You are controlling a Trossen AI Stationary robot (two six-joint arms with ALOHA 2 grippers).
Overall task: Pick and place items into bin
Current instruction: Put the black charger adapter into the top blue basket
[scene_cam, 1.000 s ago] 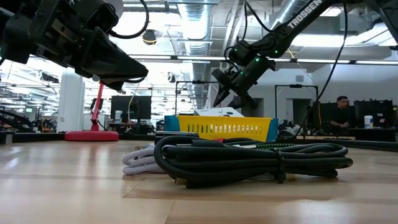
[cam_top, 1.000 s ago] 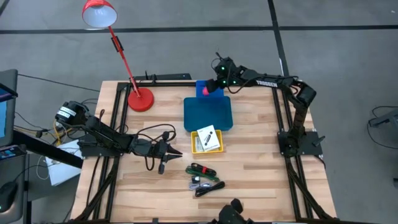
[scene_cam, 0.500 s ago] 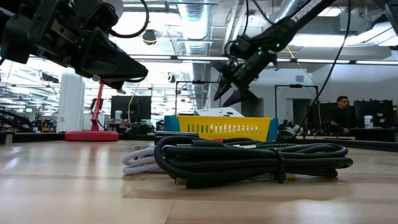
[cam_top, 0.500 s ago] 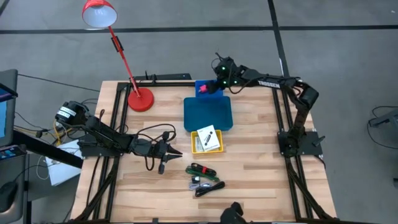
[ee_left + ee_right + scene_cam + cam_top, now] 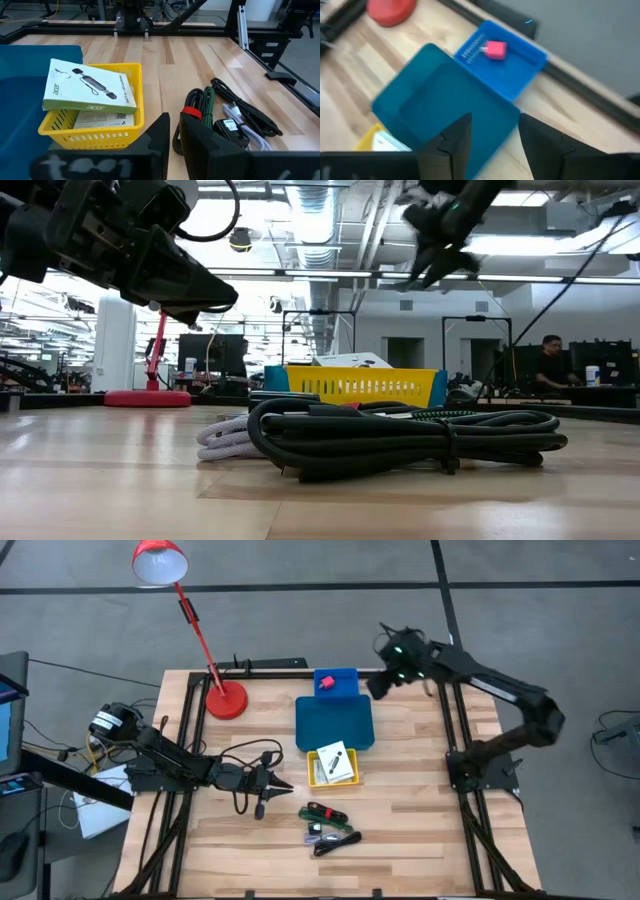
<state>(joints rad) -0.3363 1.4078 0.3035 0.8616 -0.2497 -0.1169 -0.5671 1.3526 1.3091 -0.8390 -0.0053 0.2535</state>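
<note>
1. The pink-red piece (image 5: 326, 682) lies inside the small blue bin (image 5: 345, 674) at the far edge of the desk (image 5: 420, 800). It sits near the bin's left wall and nothing grips it, so I judge this item as already placed.

2. The right hand (image 5: 381, 685) hangs in the air just beside the blue bin, on its right side, above the desk's far right corner. Its fingers (image 5: 456, 142) stand apart with a clear gap and hold nothing.

3. The left hand (image 5: 272, 783) hovers over the left half of the desk. Its fingers (image 5: 160, 132) are pressed nearly together and carry nothing. It points toward the remaining items, which seems a waiting position.

4. A white printed card box (image 5: 335, 762) rests on top of a yellow basket (image 5: 314, 776), tilted over the rim. The basket touches the middle of the near edge of an open teal bin (image 5: 334, 723).

5. The black cable (image 5: 338, 839), coiled green and black cables with a red band (image 5: 322, 811) and a small white-and-black piece (image 5: 318, 829) lie together near the front edge, well apart from the bin.

6. A red lamp (image 5: 226, 698) stands at the far left corner, away from the path. The desk's right half is mostly bare wood, so the right arm has open room to come down to the cable group; the teal bin and the basket lie between that group and the blue bin.
</note>
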